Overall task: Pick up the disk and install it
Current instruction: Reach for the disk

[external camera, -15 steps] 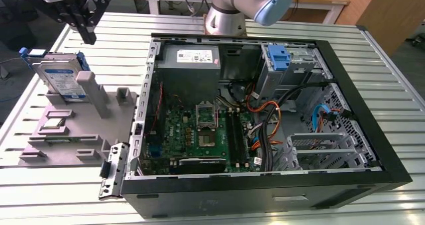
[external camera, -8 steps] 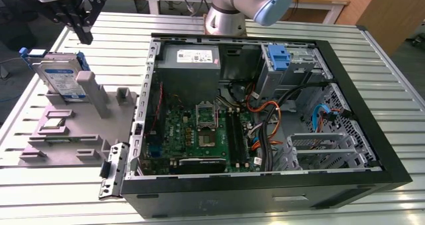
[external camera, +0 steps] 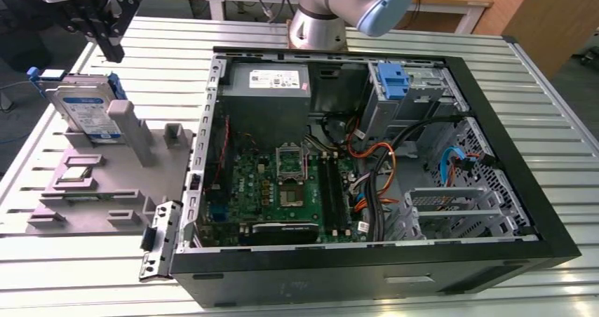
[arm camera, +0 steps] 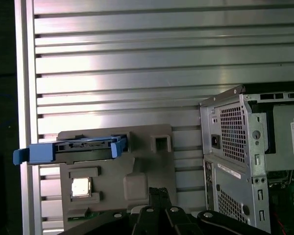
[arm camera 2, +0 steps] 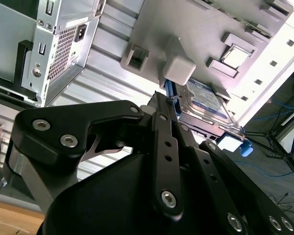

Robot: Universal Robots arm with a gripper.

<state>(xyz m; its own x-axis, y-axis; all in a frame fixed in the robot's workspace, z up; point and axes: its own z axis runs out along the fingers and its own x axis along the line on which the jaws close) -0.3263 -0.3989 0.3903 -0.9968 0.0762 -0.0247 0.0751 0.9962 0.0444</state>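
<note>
- A slatted metal table [external camera: 94, 289] carries everything.
- An open black computer case [external camera: 374, 275] lies on its side over the middle and the exterior view's right of the table, with its inside facing up.
- The robot arm's base [external camera: 318, 22] stands on the table just behind the case.
- A grey fixture tray [external camera: 103, 191] sits flat on the table just beside the case, on the exterior view's left.
- Inside the case, a grey power supply box [external camera: 266, 85] with a white sticker lies at the far end, and the green motherboard [external camera: 280, 191] lies nearer the camera.
- The disk [external camera: 89, 110] stands on edge in a slot at the far end of the tray, outside the case. Its label faces the camera, and its blue frame shows along the edges (in the first wrist view it is seen edge-on).
- The gripper [external camera: 114, 54] hangs above the disk, near it but apart from it. Its fingers are pressed together and hold nothing.
- A tall blue latch piece [external camera: 395, 82] stands in the case's far corner, on the exterior view's right.
- A small square chip [arm camera: 81, 187] rests in a pocket of the tray.
</note>
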